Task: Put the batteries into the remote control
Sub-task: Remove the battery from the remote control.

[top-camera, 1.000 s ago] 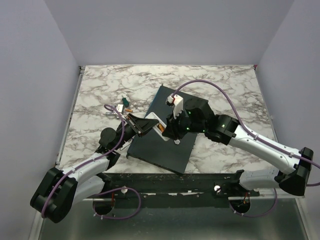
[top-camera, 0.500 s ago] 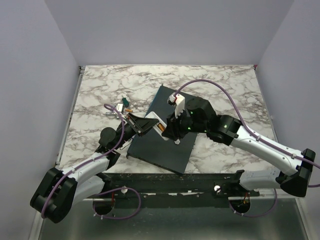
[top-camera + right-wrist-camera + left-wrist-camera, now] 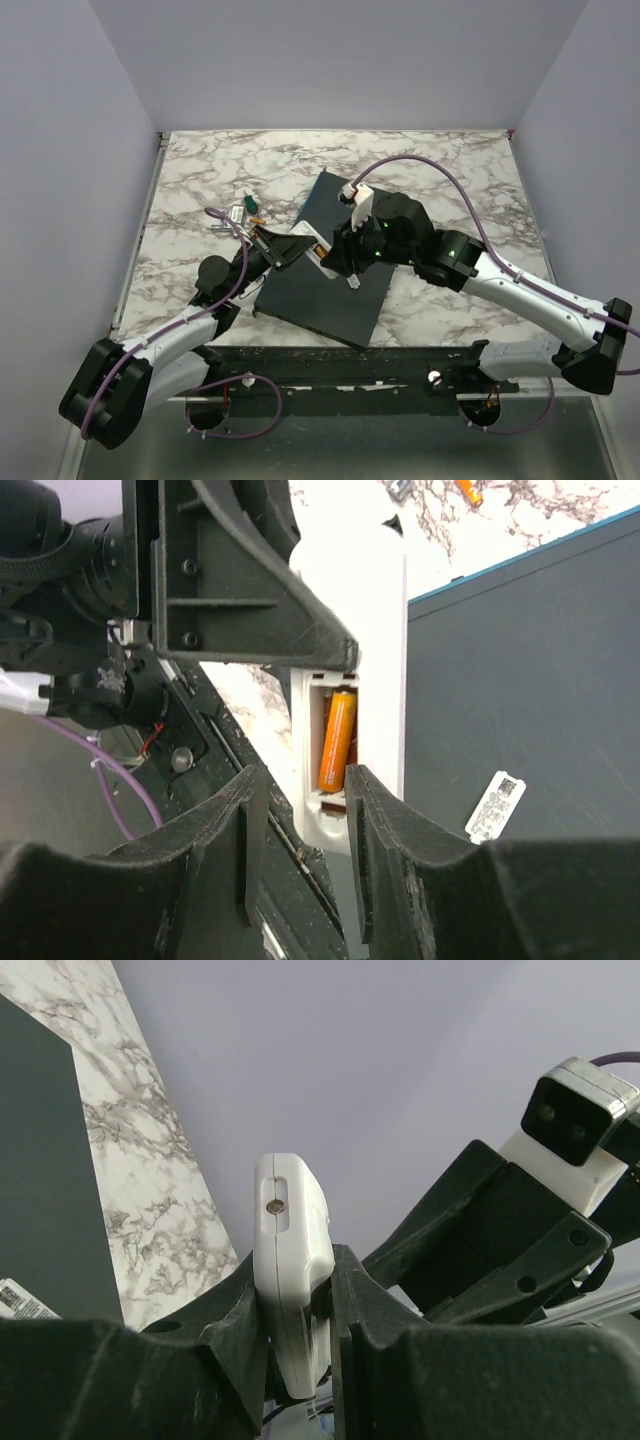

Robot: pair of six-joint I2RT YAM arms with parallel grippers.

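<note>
The left pincer (image 3: 288, 248) holds the white remote control (image 3: 308, 243) above the dark slab (image 3: 325, 295), with the right pincer (image 3: 340, 265) just beside it. A loose battery (image 3: 258, 218) lies on the bench (image 3: 450, 170).

**Remote control (image 3: 290, 1260) mostly buried in the grip**
In the left wrist view, the left gripper (image 3: 297, 1305) is covering the remote's lower half, and the face and battery bay are facing out of sight. In the right wrist view, that gripper is hiding the remote's 12 o'clock end above the battery (image 3: 337, 740). In the top view, the bits (image 3: 243, 210) at 10 o'clock of the dark slab (image 3: 320, 298) include an orange battery.
</note>
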